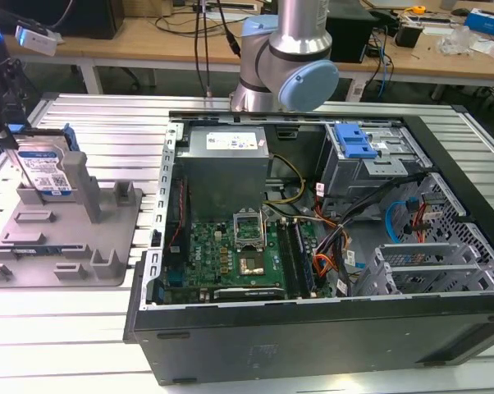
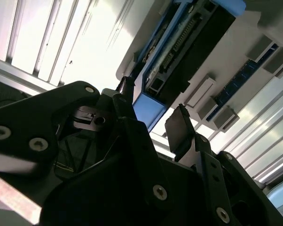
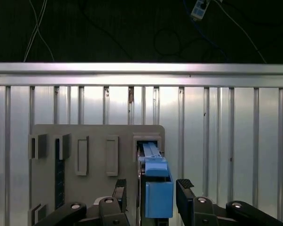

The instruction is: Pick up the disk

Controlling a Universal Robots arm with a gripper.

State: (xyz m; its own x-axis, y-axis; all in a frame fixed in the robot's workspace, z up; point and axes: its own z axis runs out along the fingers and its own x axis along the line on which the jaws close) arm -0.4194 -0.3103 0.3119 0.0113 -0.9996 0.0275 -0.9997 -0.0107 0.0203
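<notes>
**Jaws astride the standing disk**

In the exterior view the disk stands on edge in the grey fixture on the slatted counter, at nine o'clock from the open computer case. In the first wrist view the jaws are apart, one on each side of its blue rail.

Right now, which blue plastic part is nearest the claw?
The rail on the disk, between the claw's fingers at the fixture; the other sits inside the case.
</notes>
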